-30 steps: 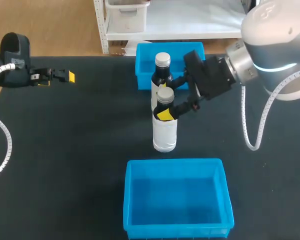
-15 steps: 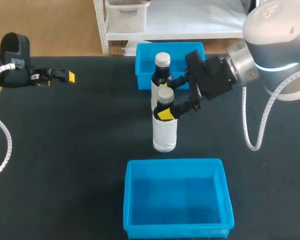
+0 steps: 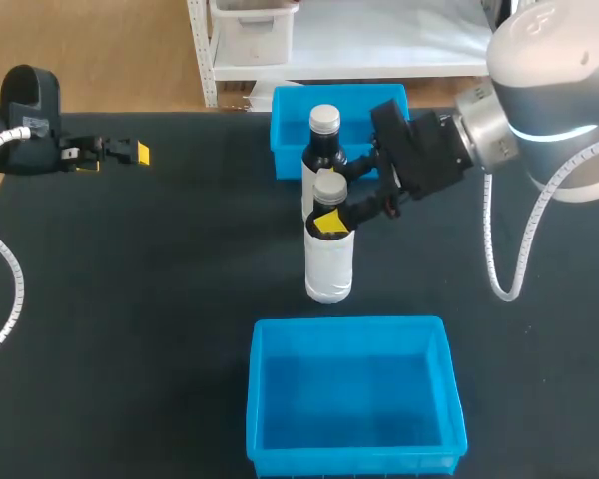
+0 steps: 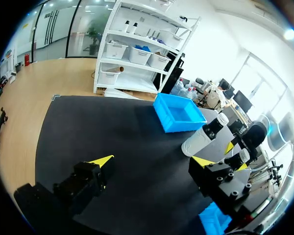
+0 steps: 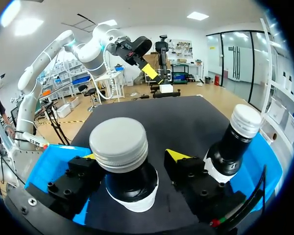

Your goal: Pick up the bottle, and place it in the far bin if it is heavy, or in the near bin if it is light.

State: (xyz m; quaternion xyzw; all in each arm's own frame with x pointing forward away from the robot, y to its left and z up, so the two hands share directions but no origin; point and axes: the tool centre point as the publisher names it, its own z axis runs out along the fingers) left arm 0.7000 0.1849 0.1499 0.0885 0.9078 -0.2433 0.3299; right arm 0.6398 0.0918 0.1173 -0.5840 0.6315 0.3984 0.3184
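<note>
Two dark bottles with white labels and silver caps stand mid-table, the near bottle (image 3: 328, 254) just in front of the far bottle (image 3: 323, 150). My right gripper (image 3: 335, 198) is open, its yellow-tipped fingers either side of the near bottle's neck. In the right wrist view the near bottle (image 5: 125, 166) fills most of the space between the fingers of that gripper (image 5: 134, 156), with a thin gap at one finger; the far bottle (image 5: 233, 144) stands beside it. My left gripper (image 4: 152, 161) is open and empty at the table's far left, also seen as the left gripper (image 3: 128, 152).
The far blue bin (image 3: 290, 108) sits behind the bottles at the table's back edge. The near blue bin (image 3: 351, 334) lies in front of them by the front edge. The left wrist view shows the far bin (image 4: 179, 113) and near bottle (image 4: 202, 141) ahead.
My right gripper's fingers have drawn closer together around the near bottle's neck. The bottles and the left arm have not moved.
</note>
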